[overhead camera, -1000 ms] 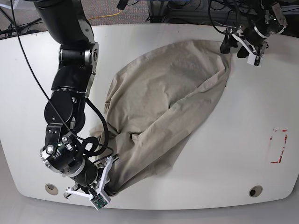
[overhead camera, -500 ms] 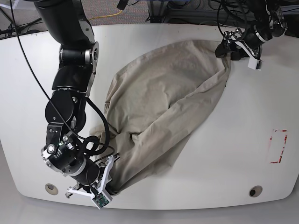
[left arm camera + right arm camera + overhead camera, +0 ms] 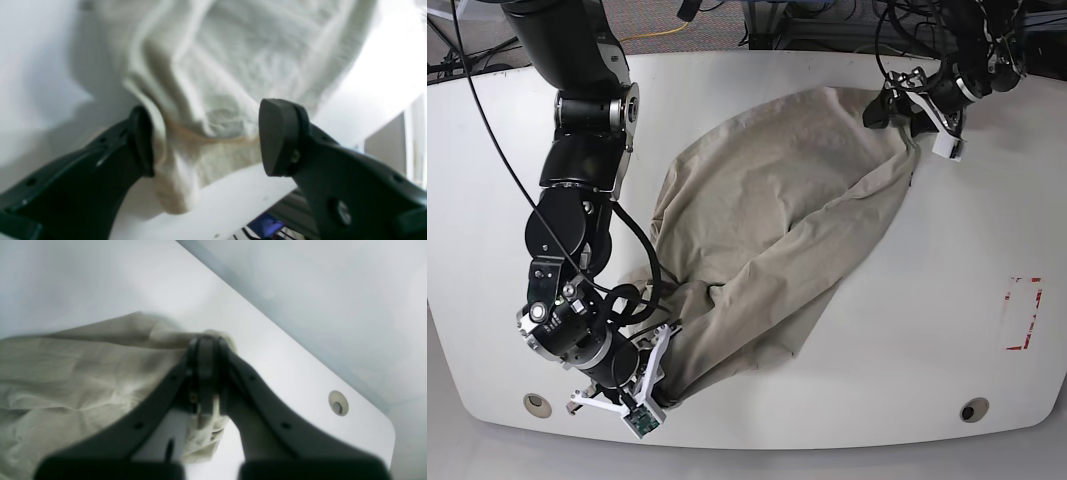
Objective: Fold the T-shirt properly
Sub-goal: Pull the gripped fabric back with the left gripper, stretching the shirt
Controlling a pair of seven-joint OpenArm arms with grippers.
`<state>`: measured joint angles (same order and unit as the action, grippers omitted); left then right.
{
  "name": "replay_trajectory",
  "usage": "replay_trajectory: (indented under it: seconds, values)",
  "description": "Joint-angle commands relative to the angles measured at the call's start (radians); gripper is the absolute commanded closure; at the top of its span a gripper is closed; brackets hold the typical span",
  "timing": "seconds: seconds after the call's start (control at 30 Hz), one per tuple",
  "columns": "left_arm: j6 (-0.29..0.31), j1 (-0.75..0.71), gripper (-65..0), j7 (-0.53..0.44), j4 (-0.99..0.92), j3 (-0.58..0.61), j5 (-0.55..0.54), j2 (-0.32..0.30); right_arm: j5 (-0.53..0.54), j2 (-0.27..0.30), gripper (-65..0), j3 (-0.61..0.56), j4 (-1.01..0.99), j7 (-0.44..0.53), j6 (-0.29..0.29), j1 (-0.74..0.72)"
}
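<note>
The beige T-shirt (image 3: 777, 230) lies rumpled in a diagonal band from the table's far right to its near left. In the base view my left gripper (image 3: 895, 112) sits at the shirt's far upper corner. Up close, that gripper (image 3: 206, 140) is open, its black pads (image 3: 277, 136) standing either side of a bunched hem of the T-shirt (image 3: 213, 83). My right gripper (image 3: 663, 393) is at the shirt's lower corner near the front edge. In the right wrist view it (image 3: 205, 353) is shut on a fold of the T-shirt (image 3: 83, 373).
The white table (image 3: 947, 300) has a red tape outline (image 3: 1024, 313) at the right. There are round holes near the front corners (image 3: 537, 405) (image 3: 973, 409). The right arm's black links (image 3: 577, 200) stretch over the table's left side. Cables hang beyond the far edge.
My left gripper has moved left from beside the shirt's far corner and now straddles it, still open. The right gripper has shifted slightly, staying shut on the lower corner.
</note>
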<state>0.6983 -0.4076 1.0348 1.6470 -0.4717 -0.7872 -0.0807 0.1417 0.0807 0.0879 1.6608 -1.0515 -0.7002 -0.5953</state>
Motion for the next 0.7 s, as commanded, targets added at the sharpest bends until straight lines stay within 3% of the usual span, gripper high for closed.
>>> replay_trajectory:
  seconds: [0.0,0.03,0.2,0.3,0.57,0.67]
  values:
    - [0.0,-0.007,-39.2,0.028,0.008,-0.002,0.021,-0.006,0.014,0.003,0.0,0.002,0.019,0.027,0.002,-0.035]
    - [0.0,-0.007,-37.2,0.028,0.008,-0.002,0.022,-0.006,0.014,0.003,0.0,0.002,0.019,0.027,0.002,-0.035]
    - [0.0,-0.004,-12.2,0.022,0.006,-0.002,0.025,-0.006,0.014,0.003,0.0,0.002,0.019,0.029,0.002,-0.035]
    - [-0.001,0.014,-4.2,0.022,0.008,-0.003,0.025,-0.009,0.014,0.003,0.0,0.002,0.019,0.029,0.002,-0.035]
    - [-0.084,0.06,-3.6,0.022,0.031,-0.095,0.032,-0.017,0.014,0.003,0.0,0.002,0.019,0.029,0.002,-0.042]
    - [-0.116,0.082,-3.6,0.022,0.088,-0.106,0.094,-0.047,0.006,0.003,0.0,0.008,0.017,0.032,0.002,-0.05]
